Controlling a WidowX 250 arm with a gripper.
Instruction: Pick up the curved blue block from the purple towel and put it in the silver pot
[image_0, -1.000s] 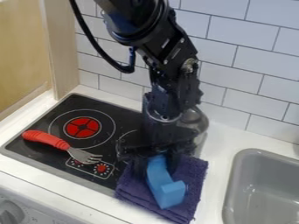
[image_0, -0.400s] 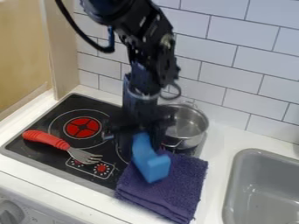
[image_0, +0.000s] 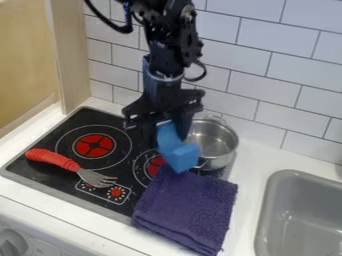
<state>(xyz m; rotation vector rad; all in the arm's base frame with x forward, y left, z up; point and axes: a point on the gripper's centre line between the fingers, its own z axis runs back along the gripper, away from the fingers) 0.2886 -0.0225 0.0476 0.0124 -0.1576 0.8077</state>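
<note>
Camera view: the black gripper (image_0: 165, 133) hangs over the right part of the stove (image_0: 112, 124). Its jaws are closed around the top of a bent blue thing (image_0: 178, 154), one on each side, so I think the squeeze stops it from falling. The fat end hangs down because the pinch is up high. The blue thing is in front of the shiny pot (image_0: 220, 138), by the far edge of the purple cloth (image_0: 190, 210). I can't tell if it touches either one.

The pot sits on the far right of the stove, and its flat bottom likely helps it stand up. The cloth is folded, so it makes a soft, thick pad over the stove's near right corner and the counter (image_0: 248, 175). Left of it, a fork (image_0: 97, 178) with a red handle (image_0: 52, 159) lies on the stove, and lying down it probably won't tip.
</note>
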